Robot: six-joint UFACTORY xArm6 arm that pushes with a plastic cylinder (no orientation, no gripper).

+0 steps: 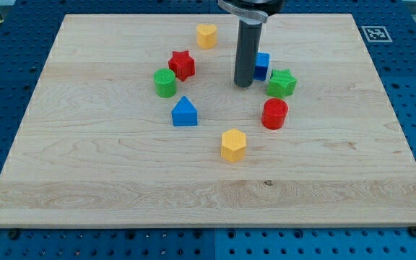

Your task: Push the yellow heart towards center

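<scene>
The yellow heart [206,35] lies near the view's top edge of the wooden board [85,180], a little left of the rod. My tip [243,84] rests on the board near its middle, below and to the right of the heart and apart from it. The tip stands just left of the blue cube [263,65], which the rod partly hides, and left of the green star [282,83].
A red star [182,64] and a green cylinder [165,83] lie left of the tip. A blue house-shaped block [184,112] lies below them. A red cylinder [274,113] and a yellow pentagon-like block [233,144] lie below the tip.
</scene>
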